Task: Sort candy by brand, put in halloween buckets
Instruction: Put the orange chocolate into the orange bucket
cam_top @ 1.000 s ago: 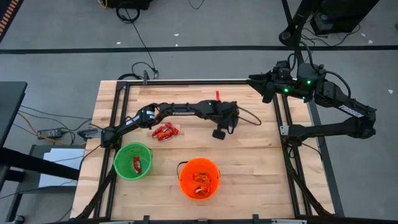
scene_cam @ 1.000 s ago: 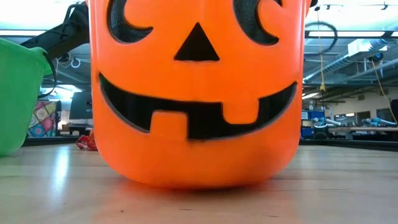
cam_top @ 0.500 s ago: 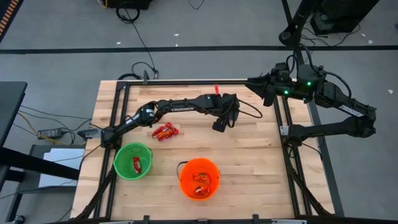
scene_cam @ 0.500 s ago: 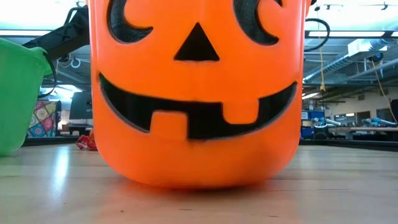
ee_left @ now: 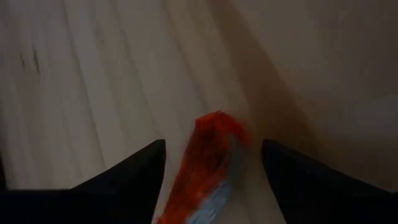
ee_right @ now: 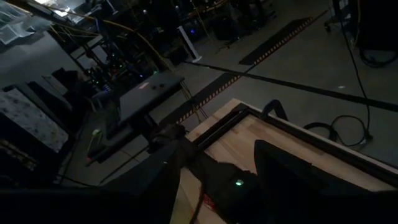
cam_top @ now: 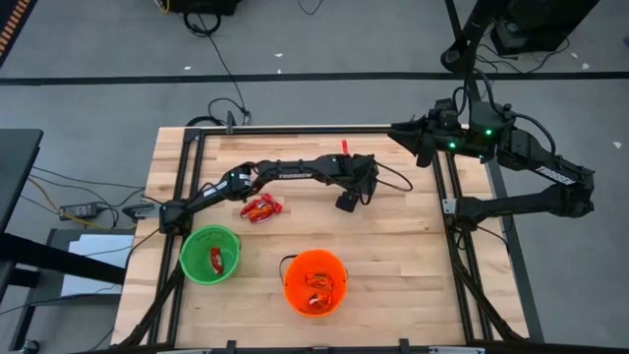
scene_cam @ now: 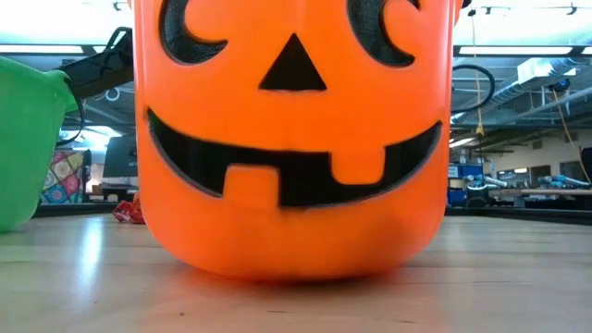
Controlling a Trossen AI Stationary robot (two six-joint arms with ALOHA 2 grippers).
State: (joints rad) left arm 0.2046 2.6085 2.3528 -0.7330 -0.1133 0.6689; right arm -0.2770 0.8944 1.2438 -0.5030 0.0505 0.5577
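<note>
A red-wrapped candy [ee_left: 211, 163] lies on the wood under my left gripper. My left gripper [ee_left: 212, 147] is open, one finger on either side of it with a gap to each, reaching down toward the wood. A small heap of red candy [cam_top: 260, 207] lies left of centre. The green bucket [cam_top: 210, 255] holds a red piece. The orange bucket [cam_top: 314, 281] holds orange-wrapped pieces. My right gripper [ee_right: 214, 180] waits open over the table's far right corner [cam_top: 403, 133].
In the low view the orange bucket [scene_cam: 294, 139] fills most of the picture, the green bucket [scene_cam: 28, 139] stands at its left, and red candy [scene_cam: 129, 211] shows between them. The black frame rail [cam_top: 295, 128] runs along the far edge. Bare wood lies right of centre.
My left gripper has moved a little toward the table's far edge and then eased slightly back. The red candy is under the gripper. The buckets and the heap of red candy have not moved.
</note>
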